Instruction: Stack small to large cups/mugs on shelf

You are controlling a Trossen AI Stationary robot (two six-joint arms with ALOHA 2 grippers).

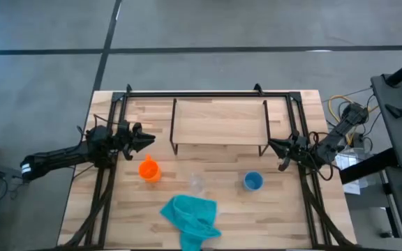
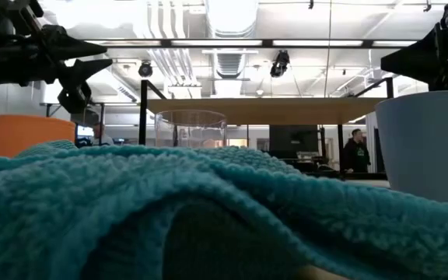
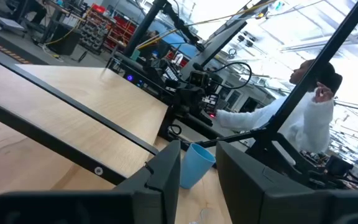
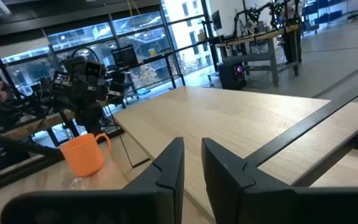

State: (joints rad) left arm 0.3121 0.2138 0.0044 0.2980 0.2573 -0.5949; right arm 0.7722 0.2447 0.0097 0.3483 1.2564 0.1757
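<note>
My surface point(image 1: 138, 209) is a light-wood top with a black frame along its edges. On it, toward the far side, I see the shelf point(image 1: 218, 125) standing on its thin black wire legs. In front of the shelf three vessels sit in a row, apart from one another: the orange mug point(image 1: 149, 169), the clear glass cup point(image 1: 197, 183) and the blue cup point(image 1: 252, 181). Nearest the front edge lies a crumpled teal cloth point(image 1: 190, 216), just beside the glass cup.

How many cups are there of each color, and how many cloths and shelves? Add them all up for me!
Orange mug: 1
Clear glass cup: 1
Blue cup: 1
Teal cloth: 1
Wooden shelf: 1
Total: 5 things, all cups on the table, none on the shelf yet.
</note>
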